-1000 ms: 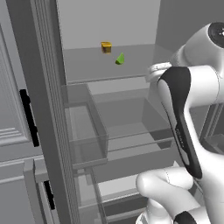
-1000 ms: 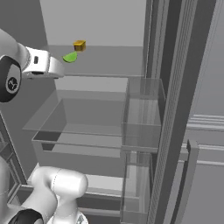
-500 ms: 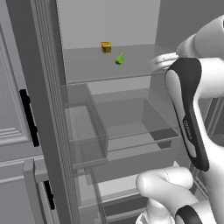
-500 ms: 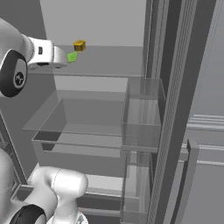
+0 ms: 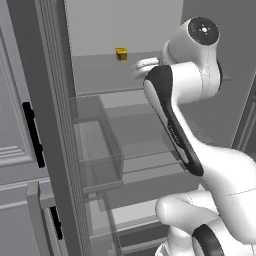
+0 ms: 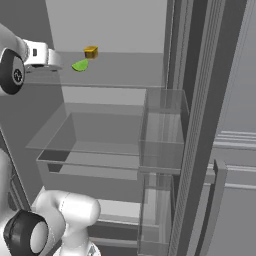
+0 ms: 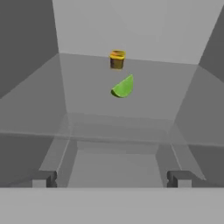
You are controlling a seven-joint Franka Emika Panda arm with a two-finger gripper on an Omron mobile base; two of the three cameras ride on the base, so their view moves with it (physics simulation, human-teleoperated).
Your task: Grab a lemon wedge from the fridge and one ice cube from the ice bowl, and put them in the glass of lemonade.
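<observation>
A: Pincer status?

B: Gripper (image 7: 111,178) released, fingers (image 7: 43,178) spread wide w/ nothing btwn them. Hand view looks straight into the fridge (image 7: 26,65) along the upper shelf (image 7: 87,100).

A: Where's the hand in the base views?

B: Right base view: the gripper's tip (image 6: 55,60) sits at the left edge, level w/ the upper shelf (image 6: 125,75), pointing in twd the fridge (image 6: 100,25) back wall. Left base view: it's (image 5: 145,64) mostly behind the arm's white wrist, by the shelf front.

A: Lemon wedge?

B: Green wedge, lemon wedge (image 7: 123,87) lying on the upper shelf, well ahead of the fingers and roughly centred btwn them. Not touched. Right base view has it (image 6: 80,65) just beside the gripper tip, a small gap showing.

A: Anything else on that shelf?

B: Small yellow-brown jar (image 7: 117,59) just behind the wedge, nr the back wall, upright. Same jar (image 6: 90,51) in right base view, (image 5: 121,53) in left base view.

A: Below?

B: Clear drawer (image 6: 95,135) under the shelf, and a clear door bin (image 6: 162,130) on the open door at right. Left base view shows a door bin (image 5: 100,150) on the other open door. Panelled grey cabinet (image 5: 12,150) w/ black handle (image 5: 32,135) far left.
</observation>
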